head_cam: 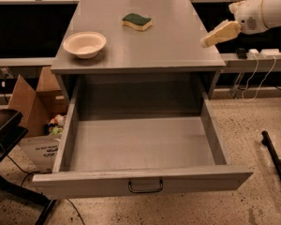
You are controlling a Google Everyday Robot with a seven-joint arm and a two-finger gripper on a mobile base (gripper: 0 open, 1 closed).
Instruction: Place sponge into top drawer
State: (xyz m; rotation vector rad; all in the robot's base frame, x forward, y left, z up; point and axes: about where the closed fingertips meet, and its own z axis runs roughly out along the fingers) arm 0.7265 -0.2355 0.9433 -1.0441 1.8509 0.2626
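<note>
The white arm point(271, 8) comes into the view from the upper right corner. It reaches leftward and a little downward over the right edge of the table point(178, 50). At its end, the cream-coloured claw point(208, 41) hangs above the right front part of the table top, with its tip pointing to the left and down. It touches nothing and carries nothing. The claw is open, though it appears as one pale shape.

The sponge point(136, 21) lies flat on the table top, near the back and about in the middle, with the dark green layer up and the yellow body below. It is well apart from the claw, to its left and farther back. The cream bowl point(85, 44) stands upright near the front left corner of the table top, apart from the sponge.

Below the table top, the top drawer point(140, 182) is pulled far out toward the camera. It is grey, and its small dark handle point(145, 187) sits at the centre of the front panel.

On the speckled floor left of the drawer stands an open brown cardboard box point(33, 102). Its front side is white with dark print, which is too blurred to read.
</note>
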